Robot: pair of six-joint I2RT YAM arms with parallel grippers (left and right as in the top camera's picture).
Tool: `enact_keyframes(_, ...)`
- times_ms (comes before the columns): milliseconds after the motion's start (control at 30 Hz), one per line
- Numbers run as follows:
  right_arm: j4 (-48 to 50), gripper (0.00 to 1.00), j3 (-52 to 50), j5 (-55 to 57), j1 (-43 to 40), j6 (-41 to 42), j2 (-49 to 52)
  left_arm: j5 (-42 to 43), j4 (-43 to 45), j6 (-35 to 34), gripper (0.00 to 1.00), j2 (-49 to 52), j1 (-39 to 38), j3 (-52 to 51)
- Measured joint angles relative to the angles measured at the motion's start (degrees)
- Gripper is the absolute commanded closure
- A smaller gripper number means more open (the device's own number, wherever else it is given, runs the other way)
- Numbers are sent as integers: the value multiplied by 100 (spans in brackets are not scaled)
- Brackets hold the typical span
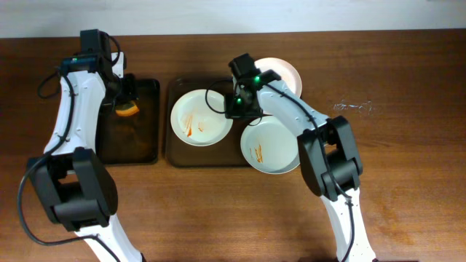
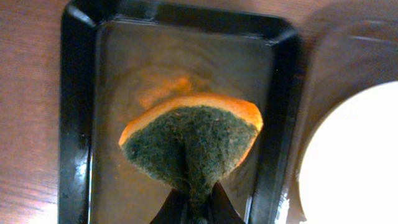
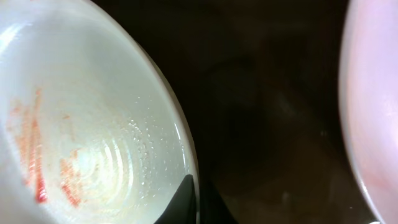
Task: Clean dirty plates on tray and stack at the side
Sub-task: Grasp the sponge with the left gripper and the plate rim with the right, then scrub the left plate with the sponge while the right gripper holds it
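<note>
Three plates show in the overhead view. A sauce-streaked plate lies on the left of the brown tray. A second streaked plate overlaps the tray's right lower edge. A pale pinkish plate lies at its far right corner. My right gripper is shut on the right rim of the left plate; the right wrist view shows its fingers pinching that rim. My left gripper is shut on a green and orange sponge over the black tray.
The black tray stands left of the brown tray, with the sponge above it. The pinkish plate's edge shows at the right of the right wrist view. Bare wooden table lies to the right.
</note>
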Motion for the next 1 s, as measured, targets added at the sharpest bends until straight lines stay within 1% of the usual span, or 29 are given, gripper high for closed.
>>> enact_keyframes(133,-107,96,0,-520,-442,-35,46,494,-33,319,100,-50,0,4)
enact_keyframes(367,-160,96,0,-616,-461,-149,52,970,109,398,100,-50,-151,4)
enact_keyframes(500,-175,96,0,-638,-461,-153,52,1045,468,315,100,-48,-815,-4)
enact_keyframes(567,-177,96,0,-638,-461,-153,52,1069,802,52,100,-15,-1196,-76)
enact_keyframes(633,-181,96,0,-651,-461,-153,52,1080,1005,-223,100,160,-1453,-173)
enact_keyframes(700,-181,96,0,-654,-461,-155,52,1029,1027,-452,100,579,-1670,-245)
enact_keyframes(800,-181,96,0,-656,-459,-153,52,894,1058,-586,100,1228,-1823,-315)
enact_keyframes(900,-177,96,0,-656,-459,-157,52,774,1064,-684,100,1329,-1860,-310)
enact_keyframes(967,-166,96,0,-654,-459,-164,52,1016,1069,-573,100,1338,-1851,-302)
enact_keyframes(1000,-160,96,0,-651,-461,-166,52,1412,1075,-313,100,1366,-1827,-299)
